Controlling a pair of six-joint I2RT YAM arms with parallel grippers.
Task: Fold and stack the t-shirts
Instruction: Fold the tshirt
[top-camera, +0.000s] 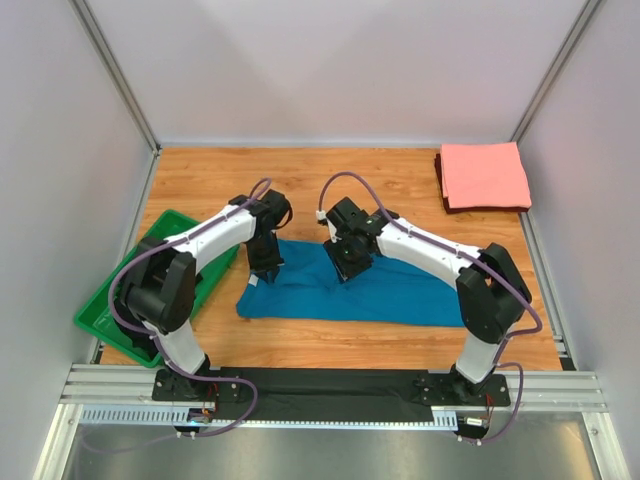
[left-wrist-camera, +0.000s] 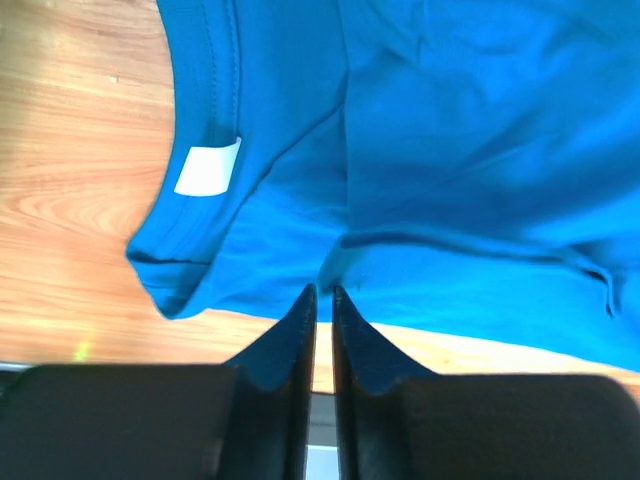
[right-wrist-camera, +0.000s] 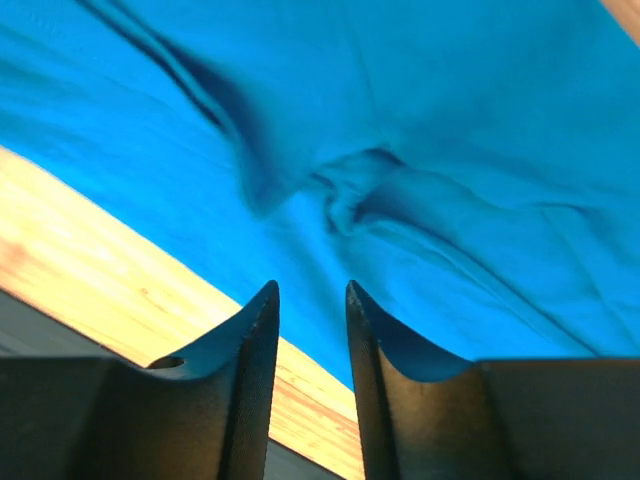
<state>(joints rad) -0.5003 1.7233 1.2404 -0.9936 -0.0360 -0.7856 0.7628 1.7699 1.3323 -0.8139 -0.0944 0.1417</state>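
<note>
The teal-blue t-shirt (top-camera: 350, 292) lies partly folded, as a wide band, across the middle of the table. Its white neck label (left-wrist-camera: 207, 168) shows in the left wrist view. My left gripper (top-camera: 265, 268) sits at the shirt's left part near the collar. Its jaws (left-wrist-camera: 324, 290) are almost closed, with nothing between the tips and the teal cloth just below them. My right gripper (top-camera: 346, 262) hovers over the shirt's upper middle. It is open (right-wrist-camera: 310, 286), with nothing between the fingers and rumpled teal cloth (right-wrist-camera: 400, 200) just beyond them. The salmon-pink t-shirt (top-camera: 485, 175) lies folded at the far right corner.
A green tray (top-camera: 150, 285) sits at the left table edge, partly under the left arm. White walls enclose the table on three sides. The wooden tabletop (top-camera: 220, 180) shows behind the arms, and a black mat (top-camera: 330, 385) lies at the near edge.
</note>
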